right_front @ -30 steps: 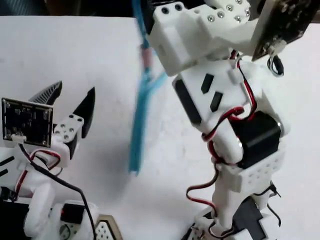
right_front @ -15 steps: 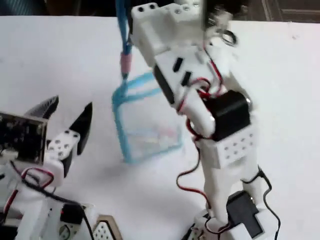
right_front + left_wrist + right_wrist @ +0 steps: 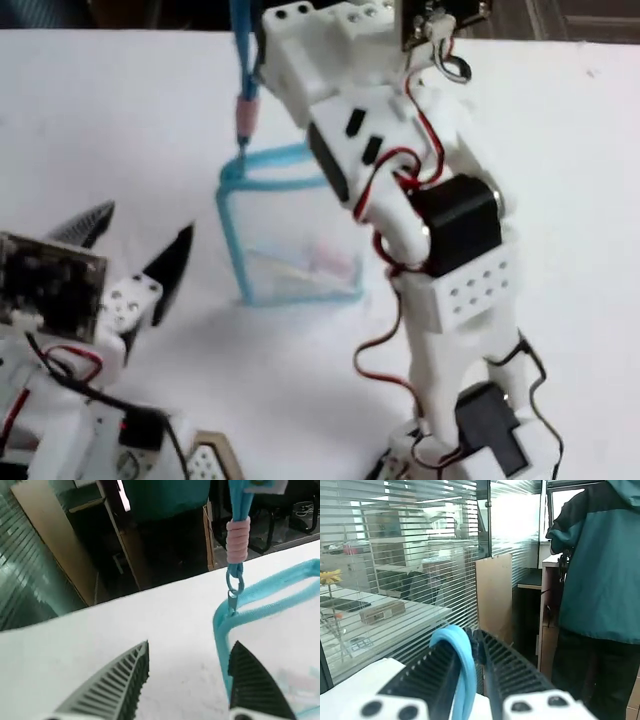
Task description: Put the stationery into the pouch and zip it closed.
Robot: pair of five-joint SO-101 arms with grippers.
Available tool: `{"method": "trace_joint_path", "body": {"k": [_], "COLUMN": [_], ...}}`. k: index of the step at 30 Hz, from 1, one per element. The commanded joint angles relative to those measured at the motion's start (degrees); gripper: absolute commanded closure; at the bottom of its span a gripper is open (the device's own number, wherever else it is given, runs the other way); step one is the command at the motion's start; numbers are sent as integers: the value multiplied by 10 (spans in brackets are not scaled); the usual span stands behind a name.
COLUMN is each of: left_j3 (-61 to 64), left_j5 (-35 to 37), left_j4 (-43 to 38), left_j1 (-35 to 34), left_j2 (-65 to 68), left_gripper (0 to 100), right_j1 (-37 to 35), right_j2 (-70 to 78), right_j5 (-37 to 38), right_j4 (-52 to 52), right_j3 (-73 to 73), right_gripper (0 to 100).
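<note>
The right tool (image 3: 470, 662) is clamping its fingers together on the blue strap (image 3: 240, 60), holding it up over the far side of the surface (image 3: 120, 110). The strap is running down through a pink wrap (image 3: 243, 117) to the zip pull at the far left corner of the pouch (image 3: 290, 215). The pouch is lying beside that arm with that corner tugged upward.

The left tool (image 3: 135, 250) is hovering with its fingers wide apart. The pouch is lying ahead of it and to its right, so the left arm is the nearer free one (the right is occupied with the strap). The pouch's blue left edge is running roughly away from the arm bases, and the strap is pulling in about that line.

Counting: one pouch, one strap, two tools. Stationery (image 3: 325, 258) is showing through the clear wall as pale sticks and a pinkish piece, perhaps two or three items, though they are too indistinct to count surely. The pull is sitting at a corner, so the zip is probably at one end of its run; which end I cannot tell.
</note>
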Motion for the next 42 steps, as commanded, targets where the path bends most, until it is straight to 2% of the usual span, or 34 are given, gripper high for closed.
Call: {"method": "trace_joint_path", "body": {"k": [1,4,10,14,17,21,28,34,37,42], "left_j3": [-3,31,156,232,244,221,121,116,128,199], "left_j5": [-53,-60,-83,-83,-83,-69,-47,-112,-113,-113], "left_j4": [-9,-37,-127,-231,-260,-244,-106,-49,-53,-121], "left_j1": [3,7,82,85,69,63,58,84,87,95], "left_j2": [7,7,7,7,6,2,2,6,7,7], "left_gripper": [720,712,713,714,714,717,715,717,714,715], "right_j1": [0,0,18,27,45,85,112,107,108,111], "right_j2": [-24,-39,-53,-78,-103,-122,-136,-136,-137,-138], "right_j5": [-2,-2,-5,-2,-2,-3,-6,-7,-7,-3], "right_j4": [21,55,86,135,163,190,221,222,223,231], "right_j3": [-2,-1,-1,-2,-1,-1,-1,-1,-1,-4], "right_gripper": [983,983,983,983,983,983,983,982,982,982]}}
